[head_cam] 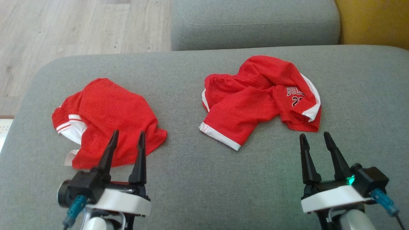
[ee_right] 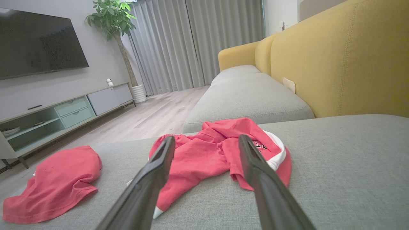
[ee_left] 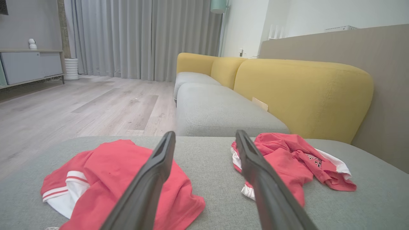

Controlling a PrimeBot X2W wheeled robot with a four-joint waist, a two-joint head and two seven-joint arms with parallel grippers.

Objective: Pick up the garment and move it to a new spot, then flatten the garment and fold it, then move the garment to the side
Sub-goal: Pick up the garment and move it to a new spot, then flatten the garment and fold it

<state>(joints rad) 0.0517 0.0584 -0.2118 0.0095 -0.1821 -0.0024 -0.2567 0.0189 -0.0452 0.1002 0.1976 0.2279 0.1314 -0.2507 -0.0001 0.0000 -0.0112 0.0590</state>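
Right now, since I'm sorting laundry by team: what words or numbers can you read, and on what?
"BULL", end lost in a fold: on the right red garment.
"2", next digit cut off by the fold: just below it.
Left red garment: no text shows.
In the wrist views the print is blurred.

Grey sofa seat (head_cam: pixel 198 179) with yellow backrest (ee_right: pixel 345 64); pale wood floor (ee_left: pixel 80 105); grey curtains (ee_left: pixel 127 35); wall-mounted television (ee_right: pixel 38 44) above a low cabinet (ee_right: pixel 70 111); potted plant (ee_right: pixel 111 16) between cabinet and curtains.
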